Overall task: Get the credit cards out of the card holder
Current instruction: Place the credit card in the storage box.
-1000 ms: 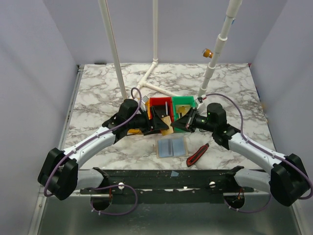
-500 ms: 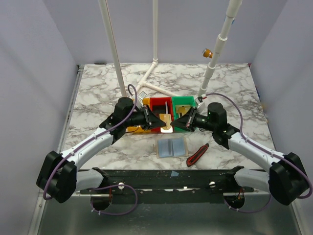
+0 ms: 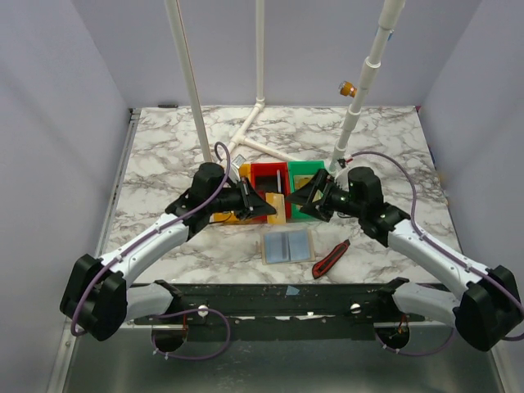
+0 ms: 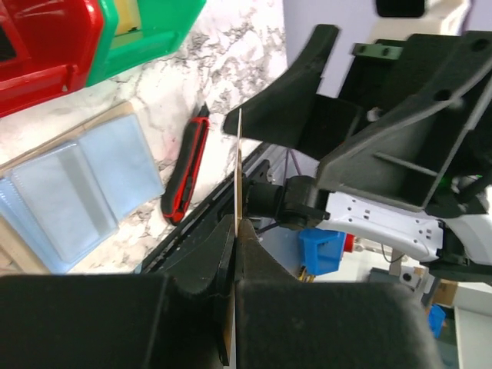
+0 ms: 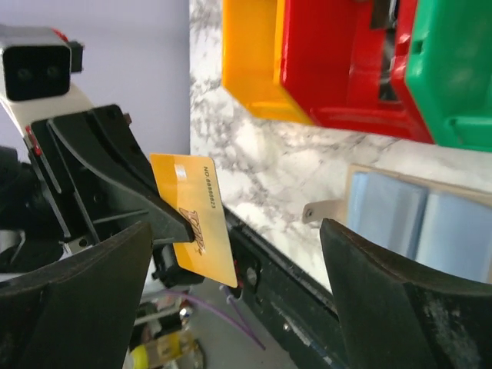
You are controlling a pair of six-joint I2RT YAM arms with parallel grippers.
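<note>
- My left end effector [image 3: 266,205] is clenched on a thin, flat, yellow-gold credit card [image 5: 196,217]. It pinches the card by one long side.
- The yellow-gold credit card is up in the air above the white and grey marble table [image 3: 164,164]. It is out of the holder and in front of the red plastic bin [image 3: 268,176].
- In my left wrist view I see the card edge-on, a thin line standing straight up from between my black fingers [image 4: 261,269].
- In my right wrist view I see its flat face, with dark print and a row of small numbers on it.
- My right end effector [image 3: 303,199] is let go, with its two fingers spread wide. It faces the card from the other side and is close to it. The card shows in the gap between the fingers, and they do not pinch it.
- The small, flat, tan-brown card holder [image 3: 288,246] lies open on the table, near the front edge and between my two arms. Its blue-grey pockets face up. I cannot tell if more cards are inside them.
- A long red and black tool [image 3: 331,259] lies on the table just to the right of the card holder, not touching it.
- Behind the card holder three plastic bins stand in a row: the yellow bin [image 5: 250,61], the red one, then the green bin [image 3: 309,173].
</note>
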